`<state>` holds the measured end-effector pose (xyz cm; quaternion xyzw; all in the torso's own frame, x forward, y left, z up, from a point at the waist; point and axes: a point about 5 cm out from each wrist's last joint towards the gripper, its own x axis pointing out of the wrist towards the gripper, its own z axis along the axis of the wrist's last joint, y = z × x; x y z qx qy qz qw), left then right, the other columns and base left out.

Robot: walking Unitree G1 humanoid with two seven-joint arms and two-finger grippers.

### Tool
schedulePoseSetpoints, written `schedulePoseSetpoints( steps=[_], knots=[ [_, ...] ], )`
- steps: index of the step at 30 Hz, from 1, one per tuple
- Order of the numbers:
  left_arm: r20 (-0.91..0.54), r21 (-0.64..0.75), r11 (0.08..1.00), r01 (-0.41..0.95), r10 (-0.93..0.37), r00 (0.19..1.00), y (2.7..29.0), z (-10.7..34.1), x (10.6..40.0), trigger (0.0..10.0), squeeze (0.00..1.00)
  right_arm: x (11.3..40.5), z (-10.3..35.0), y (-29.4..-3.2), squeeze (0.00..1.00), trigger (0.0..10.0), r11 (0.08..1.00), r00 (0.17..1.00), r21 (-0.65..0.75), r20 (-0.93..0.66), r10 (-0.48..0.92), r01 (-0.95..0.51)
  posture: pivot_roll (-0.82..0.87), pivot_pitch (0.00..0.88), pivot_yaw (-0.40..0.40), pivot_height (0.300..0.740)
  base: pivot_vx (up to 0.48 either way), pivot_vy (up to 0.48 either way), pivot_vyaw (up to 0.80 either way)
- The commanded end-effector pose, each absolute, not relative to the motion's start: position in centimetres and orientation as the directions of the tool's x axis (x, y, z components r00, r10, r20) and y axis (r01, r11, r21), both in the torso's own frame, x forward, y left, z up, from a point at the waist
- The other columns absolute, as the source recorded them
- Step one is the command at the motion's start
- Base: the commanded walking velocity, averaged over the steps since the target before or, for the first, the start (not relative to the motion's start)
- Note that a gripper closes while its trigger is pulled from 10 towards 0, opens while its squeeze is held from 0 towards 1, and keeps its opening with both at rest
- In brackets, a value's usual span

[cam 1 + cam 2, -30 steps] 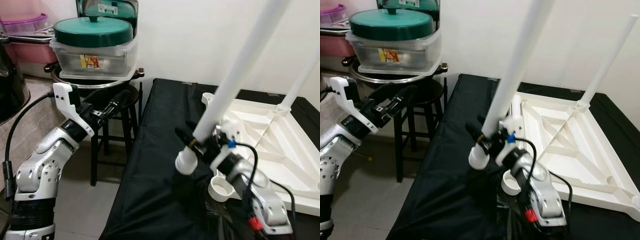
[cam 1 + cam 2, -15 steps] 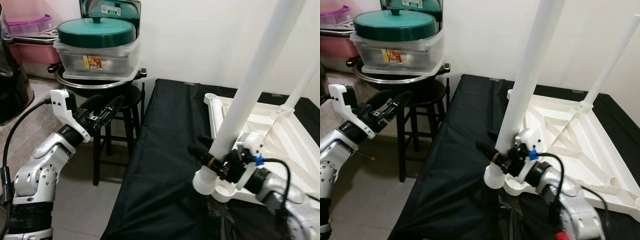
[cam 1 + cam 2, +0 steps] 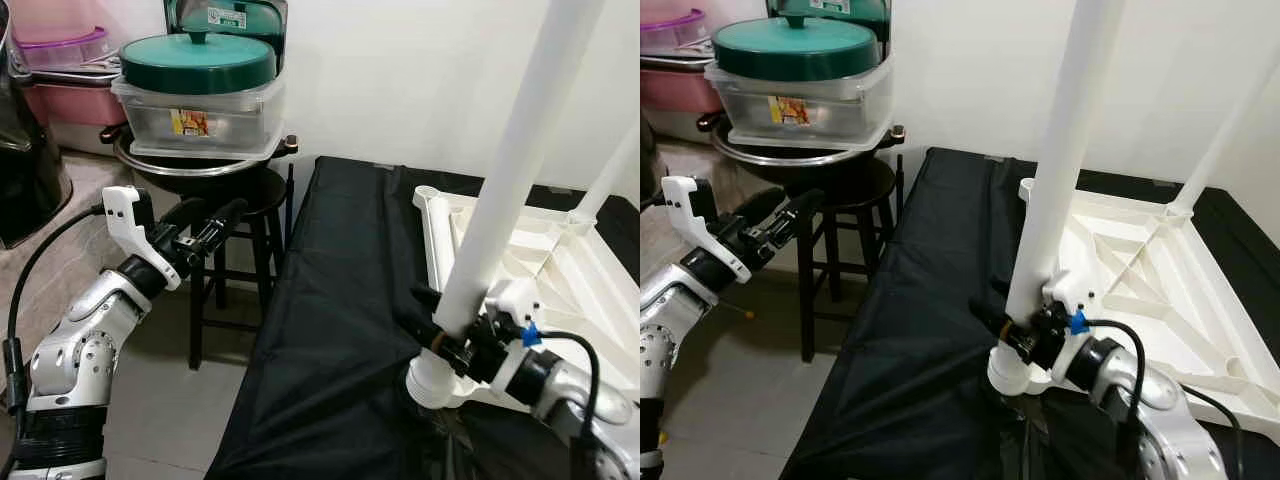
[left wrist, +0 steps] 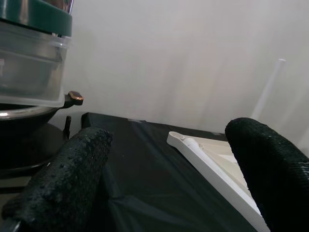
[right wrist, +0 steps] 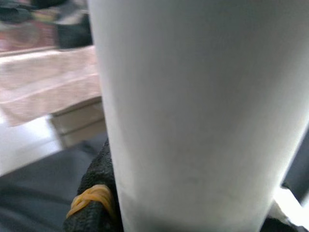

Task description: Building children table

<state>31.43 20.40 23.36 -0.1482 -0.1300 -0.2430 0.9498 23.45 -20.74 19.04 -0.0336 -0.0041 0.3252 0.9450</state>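
Our right end effector (image 3: pixel 440 335) pinched the white leg (image 3: pixel 500 200) at the tabletop's (image 3: pixel 560 270) near left corner; tilted, it could jam. Our left end effector (image 3: pixel 205 222) stayed spread.

The table top (image 3: pixel 560 270) lies on the cloth (image 3: pixel 340 300) (upside down); the stool (image 3: pixel 235 200) stands to its left.

The right gripper (image 3: pixel 437 335) has carried the white table leg (image 3: pixel 497 215) rightward and down, its lower end now at the upturned tabletop's (image 3: pixel 560 275) near corner socket.
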Motion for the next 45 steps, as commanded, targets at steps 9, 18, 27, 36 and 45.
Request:
schedulePoseSetpoints(
  steps=[9, 18, 27, 36, 45],
  knots=[
    [0.294, -0.225, 0.837, 0.499, -0.430, 0.854, 20.1, 22.5, 31.6, 10.0, 0.00, 23.3, 19.9, -22.8, 0.00, 0.0, 0.865, 0.870, -0.122, 0.010, 0.492, -0.487, 0.00, 0.000, -0.042, 0.740, 0.000, 0.000, 0.00],
    [0.266, -0.168, 0.835, 0.525, -0.474, 0.839, 19.4, 22.0, 31.3, 10.0, 0.00, 24.4, 20.5, -21.4, 0.00, 0.0, 0.858, 0.860, -0.130, 0.060, 0.507, -0.497, 0.01, 0.000, -0.057, 0.740, 0.000, -0.207, 0.00],
    [0.282, -0.188, 0.846, 0.498, -0.440, 0.853, 19.5, 21.9, 31.3, 10.0, 0.00, 25.7, 20.4, -20.2, 0.00, 0.0, 0.864, 0.861, -0.099, 0.088, 0.501, -0.493, 0.02, 0.000, -0.062, 0.740, 0.000, -0.320, 0.00],
    [0.267, -0.179, 0.867, 0.465, -0.412, 0.871, 19.7, 21.7, 31.6, 10.0, 0.00, 26.7, 19.9, -19.1, 0.00, 0.0, 0.867, 0.862, -0.094, 0.097, 0.498, -0.490, 0.02, 0.000, -0.066, 0.740, 0.000, 0.000, 0.00],
    [0.257, -0.177, 0.876, 0.449, -0.399, 0.880, 19.6, 21.5, 32.0, 10.0, 0.00, 28.3, 19.3, -17.2, 0.00, 0.0, 0.854, 0.846, -0.060, 0.116, 0.520, -0.516, 0.03, 0.000, -0.071, 0.740, 0.000, 0.000, 0.00]
  ],
)
